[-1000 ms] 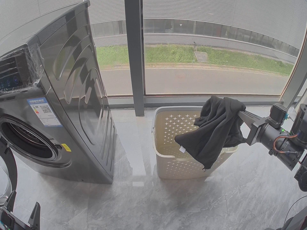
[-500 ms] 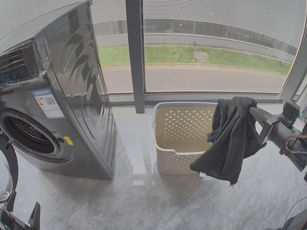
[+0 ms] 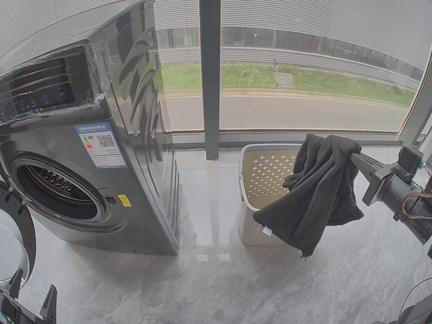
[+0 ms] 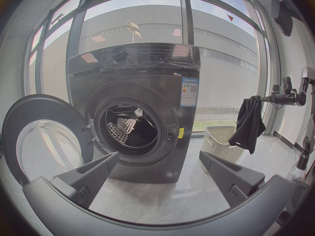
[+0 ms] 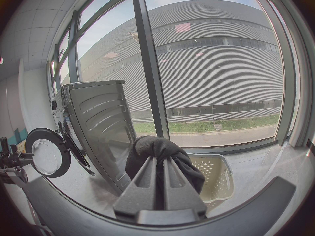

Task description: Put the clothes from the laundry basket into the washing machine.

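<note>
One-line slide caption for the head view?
Right gripper holds a dark garment by the laundry basket; washing machine open at left.

A glossy floor (image 3: 270,284) of grey marble-look tiles runs back to a tall window (image 3: 315,104) that spans the far side of the room. A dark upright post (image 3: 210,68) divides the glass, and a dark sill (image 3: 292,138) runs along its foot. Outside, a paved road (image 3: 288,113) lies nearest the glass. Beyond it is a strip of grass (image 3: 252,75) with a small grey slab (image 3: 284,79) set in it. Behind the grass stands a long building (image 3: 324,10) clad in grey ribbed panels. Indoors, the ceiling (image 5: 39,20) is made of white square panels above a plain white wall (image 5: 32,95).
</note>
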Controlling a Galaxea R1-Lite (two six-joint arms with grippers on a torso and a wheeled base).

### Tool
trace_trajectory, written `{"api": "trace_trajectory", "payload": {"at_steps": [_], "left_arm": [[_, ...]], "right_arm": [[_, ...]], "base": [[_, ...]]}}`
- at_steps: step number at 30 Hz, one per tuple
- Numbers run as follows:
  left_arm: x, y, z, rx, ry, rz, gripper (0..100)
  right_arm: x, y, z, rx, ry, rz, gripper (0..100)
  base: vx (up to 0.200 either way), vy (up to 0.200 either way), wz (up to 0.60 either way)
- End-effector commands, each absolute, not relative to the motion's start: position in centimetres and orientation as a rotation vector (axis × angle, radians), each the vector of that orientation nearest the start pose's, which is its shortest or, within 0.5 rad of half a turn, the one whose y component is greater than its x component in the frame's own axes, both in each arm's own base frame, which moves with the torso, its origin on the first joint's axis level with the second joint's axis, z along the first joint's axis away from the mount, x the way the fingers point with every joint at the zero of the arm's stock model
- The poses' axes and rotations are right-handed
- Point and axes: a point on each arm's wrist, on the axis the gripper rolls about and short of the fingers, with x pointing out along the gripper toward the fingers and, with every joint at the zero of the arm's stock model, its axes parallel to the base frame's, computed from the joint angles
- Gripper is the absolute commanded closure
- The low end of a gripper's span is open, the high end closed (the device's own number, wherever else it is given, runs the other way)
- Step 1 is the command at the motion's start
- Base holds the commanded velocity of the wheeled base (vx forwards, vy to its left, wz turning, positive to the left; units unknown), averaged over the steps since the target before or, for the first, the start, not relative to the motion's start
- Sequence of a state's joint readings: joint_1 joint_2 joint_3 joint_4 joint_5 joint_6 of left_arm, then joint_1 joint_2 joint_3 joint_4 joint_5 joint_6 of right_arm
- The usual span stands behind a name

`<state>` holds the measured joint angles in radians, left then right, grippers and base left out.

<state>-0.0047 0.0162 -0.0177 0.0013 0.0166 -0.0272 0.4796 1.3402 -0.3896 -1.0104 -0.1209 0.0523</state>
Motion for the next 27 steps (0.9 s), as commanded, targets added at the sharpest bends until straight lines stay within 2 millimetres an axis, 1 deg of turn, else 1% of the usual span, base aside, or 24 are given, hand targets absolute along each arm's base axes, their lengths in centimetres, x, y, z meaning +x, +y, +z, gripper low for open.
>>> {"api": "trace_trajectory", "payload": {"at_steps": [1,7,13,27], "left_arm": [[-2.30,0.05,7.62,-0.028,-0.002,0.012,0],[-2.30,0.05,7.62,-0.029,-0.002,0.012,0],[-2.30,0.05,7.62,-0.029,-0.002,0.012,0],[-2.30,0.05,7.62,-0.029,-0.002,0.012,0]], "right_arm": [[17.61,8.86,19.90,0.068,-0.045,0.360,100],[17.63,8.98,19.78,0.069,-0.040,0.366,100],[17.38,9.39,19.40,0.065,-0.026,0.389,100],[17.34,9.41,19.32,0.064,-0.023,0.390,100]], "base": [[0.000,0.200,0.00],[0.000,0.200,0.00],[0.000,0.000,0.00],[-0.200,0.000,0.00]]}}
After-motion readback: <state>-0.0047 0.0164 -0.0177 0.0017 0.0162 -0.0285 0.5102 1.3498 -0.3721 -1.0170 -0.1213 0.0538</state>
